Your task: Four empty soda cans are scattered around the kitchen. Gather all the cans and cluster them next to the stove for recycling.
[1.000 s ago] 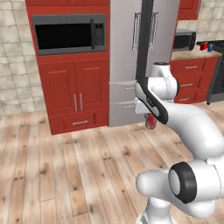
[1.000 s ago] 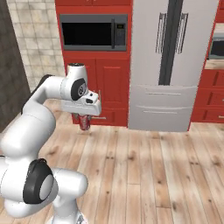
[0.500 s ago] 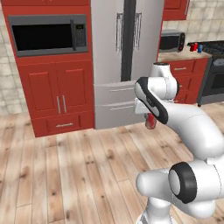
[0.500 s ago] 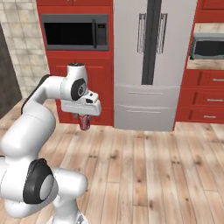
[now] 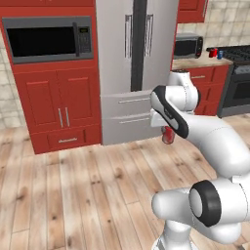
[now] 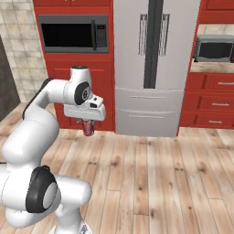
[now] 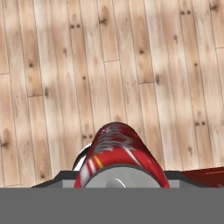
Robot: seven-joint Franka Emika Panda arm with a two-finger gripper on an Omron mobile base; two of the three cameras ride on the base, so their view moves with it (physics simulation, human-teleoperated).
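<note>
A red soda can [image 5: 168, 136] hangs upright over the wood floor in front of the fridge, with my gripper [image 5: 167, 131] shut on it from above. From the right base the same can [image 6: 87, 128] shows below the gripper [image 6: 87, 122]. In the hand view the red can [image 7: 121, 153] stands between the fingers with its silver top toward the camera. Far right on the counter, a red can [image 5: 212, 52] and a blue can [image 5: 220, 54] stand next to the black stove [image 5: 240, 50].
A steel fridge [image 5: 134, 68] stands straight ahead, with red cabinets and a built-in microwave [image 5: 49, 39] to its left. A grey toaster oven [image 5: 188, 46] sits on the counter right of the fridge. Open wood floor [image 6: 164, 183] lies in front.
The whole scene has slid left in both base views, so the camera has moved with the base. The arm keeps its pose with the red can held.
</note>
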